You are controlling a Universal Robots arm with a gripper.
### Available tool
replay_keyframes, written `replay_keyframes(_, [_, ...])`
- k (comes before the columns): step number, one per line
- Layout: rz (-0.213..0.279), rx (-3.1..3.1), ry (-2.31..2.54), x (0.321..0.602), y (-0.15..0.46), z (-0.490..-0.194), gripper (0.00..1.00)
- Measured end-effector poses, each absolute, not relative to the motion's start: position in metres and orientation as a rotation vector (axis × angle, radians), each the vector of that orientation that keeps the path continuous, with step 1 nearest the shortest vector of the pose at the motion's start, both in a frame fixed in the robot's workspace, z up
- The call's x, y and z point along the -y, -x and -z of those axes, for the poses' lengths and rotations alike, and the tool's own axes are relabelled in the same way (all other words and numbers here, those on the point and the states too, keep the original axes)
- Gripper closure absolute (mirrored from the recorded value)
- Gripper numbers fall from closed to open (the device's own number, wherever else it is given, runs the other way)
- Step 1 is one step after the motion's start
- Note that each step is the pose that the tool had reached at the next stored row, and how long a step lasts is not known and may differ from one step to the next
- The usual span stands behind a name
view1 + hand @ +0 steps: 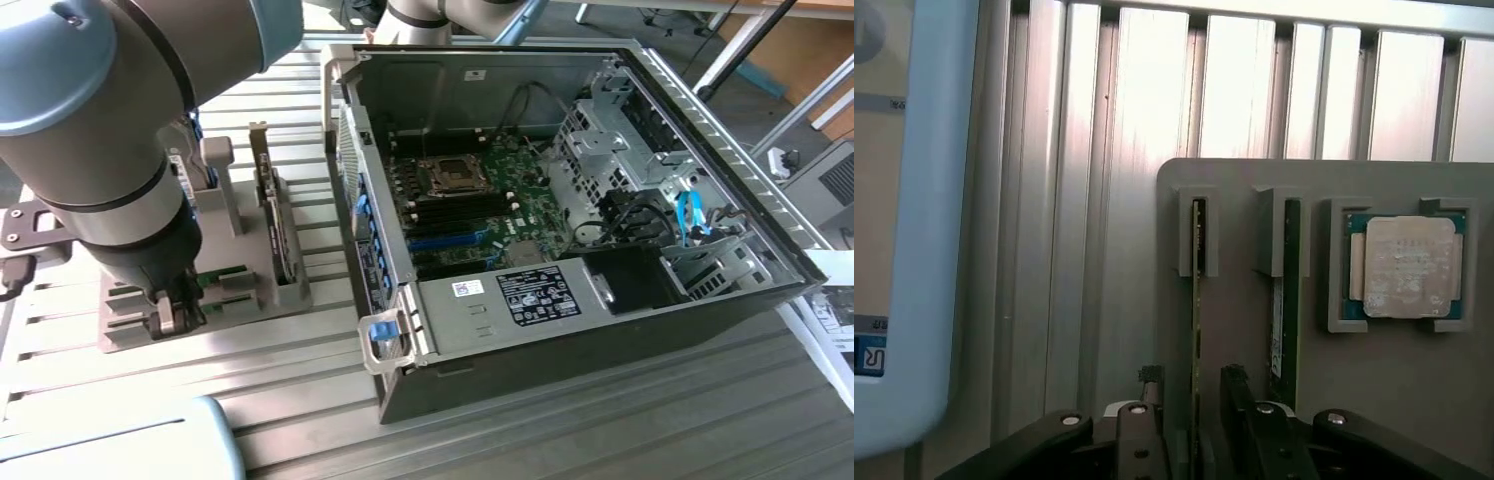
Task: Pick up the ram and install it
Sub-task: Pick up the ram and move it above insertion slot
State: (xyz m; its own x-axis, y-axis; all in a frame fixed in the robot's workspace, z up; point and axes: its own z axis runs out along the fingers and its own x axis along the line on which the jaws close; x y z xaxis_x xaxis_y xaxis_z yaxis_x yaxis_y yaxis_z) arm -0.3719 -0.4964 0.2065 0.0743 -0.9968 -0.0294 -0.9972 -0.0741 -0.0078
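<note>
Wrist view: hand astride the ram stick

The ram stick stands on edge in a slot of the gray rack, leaving its thin edge free for gripping. The hand is spread wide to either side of the stick, not closed on it.

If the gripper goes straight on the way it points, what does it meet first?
Likely the ram, standing on edge in the grey holder: it lines up between the open fingers, which would straddle it. Depth is unclear.
</note>
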Motion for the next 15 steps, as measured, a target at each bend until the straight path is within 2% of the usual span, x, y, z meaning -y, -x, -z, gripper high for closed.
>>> replay_keyframes(10, [-0.025,-2.120,2.283,0.4967,0.3719,-0.2036,0.65])
replay_keyframes(12, [-0.025,-2.120,2.283,0.4967,0.3719,-0.2036,0.78])
replay_keyframes(13, [-0.025,-2.120,2.283,0.4966,0.3719,-0.2036,0.78])
replay_keyframes(15, [-0.025,-2.120,2.283,0.4967,0.3719,-0.2036,0.86])
